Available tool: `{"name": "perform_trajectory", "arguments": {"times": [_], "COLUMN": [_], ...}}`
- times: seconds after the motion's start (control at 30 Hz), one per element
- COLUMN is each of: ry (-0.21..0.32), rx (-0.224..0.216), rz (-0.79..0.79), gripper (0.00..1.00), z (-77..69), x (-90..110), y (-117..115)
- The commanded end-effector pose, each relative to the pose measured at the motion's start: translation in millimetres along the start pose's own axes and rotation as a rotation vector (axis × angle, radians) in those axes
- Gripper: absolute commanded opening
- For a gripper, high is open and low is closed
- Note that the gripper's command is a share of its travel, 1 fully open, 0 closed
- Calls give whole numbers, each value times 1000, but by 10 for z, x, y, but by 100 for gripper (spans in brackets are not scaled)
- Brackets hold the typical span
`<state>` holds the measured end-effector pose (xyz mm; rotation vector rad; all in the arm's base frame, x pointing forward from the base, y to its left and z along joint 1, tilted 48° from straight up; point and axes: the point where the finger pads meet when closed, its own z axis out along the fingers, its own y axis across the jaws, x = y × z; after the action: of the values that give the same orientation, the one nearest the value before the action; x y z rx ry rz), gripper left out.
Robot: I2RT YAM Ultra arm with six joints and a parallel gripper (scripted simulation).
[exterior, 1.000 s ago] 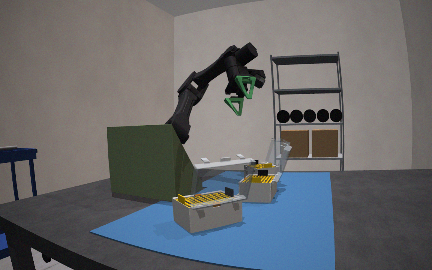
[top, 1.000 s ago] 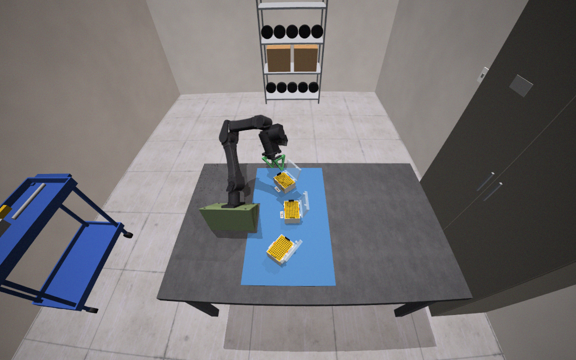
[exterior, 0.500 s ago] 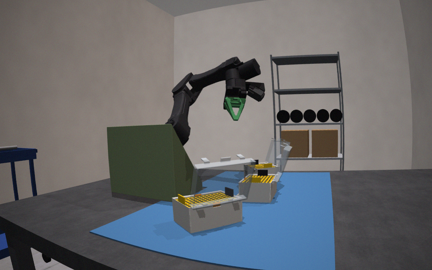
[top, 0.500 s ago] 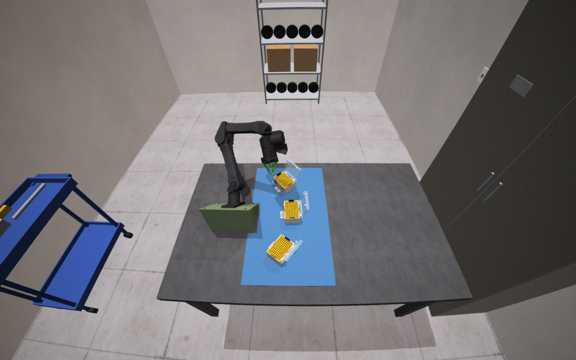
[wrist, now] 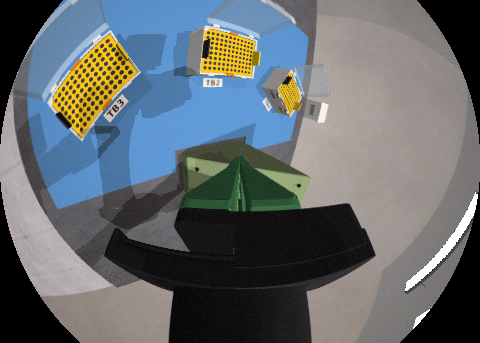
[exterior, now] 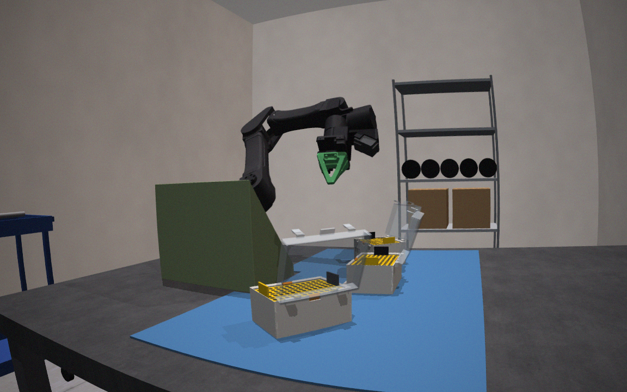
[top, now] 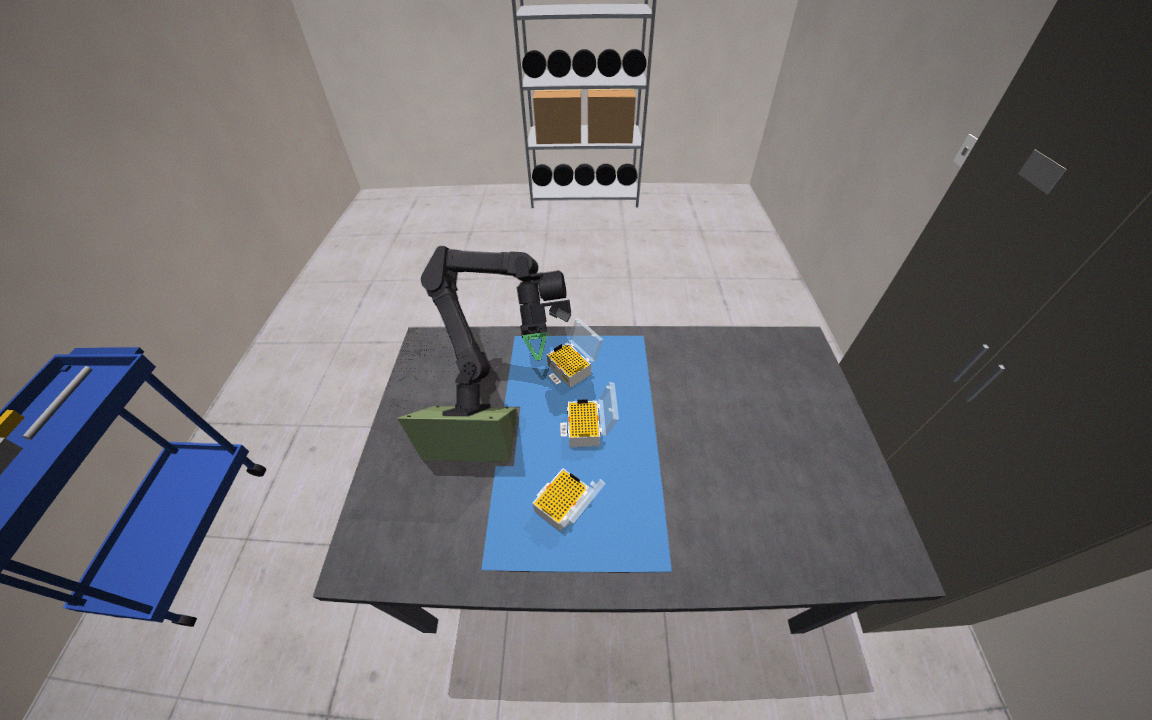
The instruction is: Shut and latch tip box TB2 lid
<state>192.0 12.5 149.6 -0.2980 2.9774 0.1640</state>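
Note:
Three grey tip boxes with yellow inserts stand on the blue bench mat (top: 580,447), all with clear lids open. In the wrist view the left, closest box (wrist: 94,83) reads TB3. The middle box (wrist: 227,50) has a TB2 label (wrist: 212,83) at its front. The third, small box (wrist: 288,93) has a label too small to read. In the top view these are the far box (top: 569,360), the middle box (top: 584,420) and the near box (top: 565,497). My gripper (top: 535,344) (exterior: 331,177) is shut and empty. It hangs above the mat's far left corner, left of the far box and apart from it.
The arm's green base block (top: 459,436) stands left of the mat. A shelf rack (top: 583,98) is behind the table, a blue cart (top: 52,474) to the left and dark cabinets (top: 1054,313) to the right.

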Motion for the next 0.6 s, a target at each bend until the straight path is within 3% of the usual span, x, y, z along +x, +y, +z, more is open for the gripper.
{"name": "perform_trajectory", "arguments": {"times": [0.0, 0.1, 0.17, 0.57], "ry": [-27, -16, -16, 24], "rx": [94, -5, -5, -403], "rz": [141, 140, 140, 133], "gripper": [0, 0, 0, 0], "z": [-5, 60, 60, 318], "x": [-13, -142, -142, -657], "y": [-121, -163, -163, -334]}}
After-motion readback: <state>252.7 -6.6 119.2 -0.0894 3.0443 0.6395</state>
